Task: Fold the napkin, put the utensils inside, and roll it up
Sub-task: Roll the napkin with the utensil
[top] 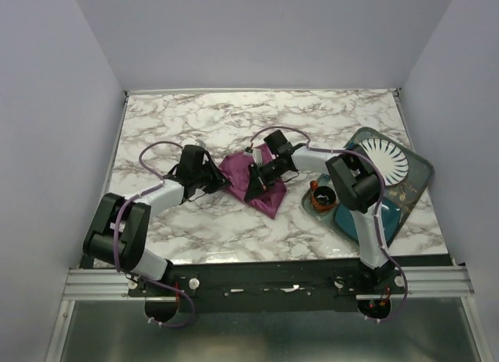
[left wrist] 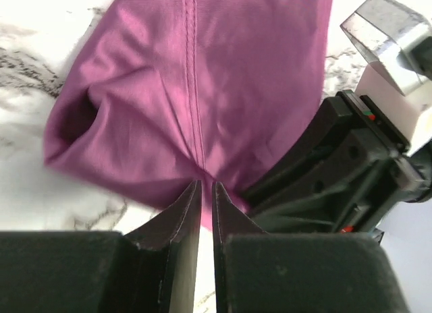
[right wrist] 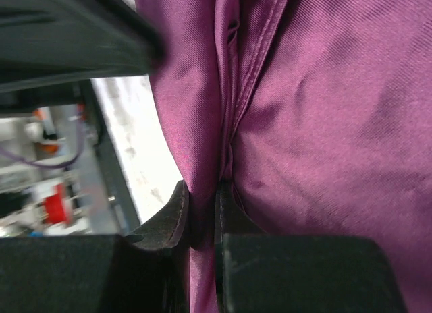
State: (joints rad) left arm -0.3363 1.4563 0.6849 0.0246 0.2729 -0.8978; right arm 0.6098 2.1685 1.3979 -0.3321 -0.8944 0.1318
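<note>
Napkin [top: 267, 200] lies bunched, tapering to a point toward the near edge.

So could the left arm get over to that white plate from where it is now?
Probably not as things stand. The white plate sits far right, and the right arm lies across the way, its right gripper shut on the napkin just beside the left gripper.

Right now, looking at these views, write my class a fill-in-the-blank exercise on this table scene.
The napkin is ___ in colour.
The plate on the teal mat is ___.
The right gripper pinches a fold of the ___.
The cup stands nearer the ___ arm.
Missing words: purple, white, napkin, right.
</note>
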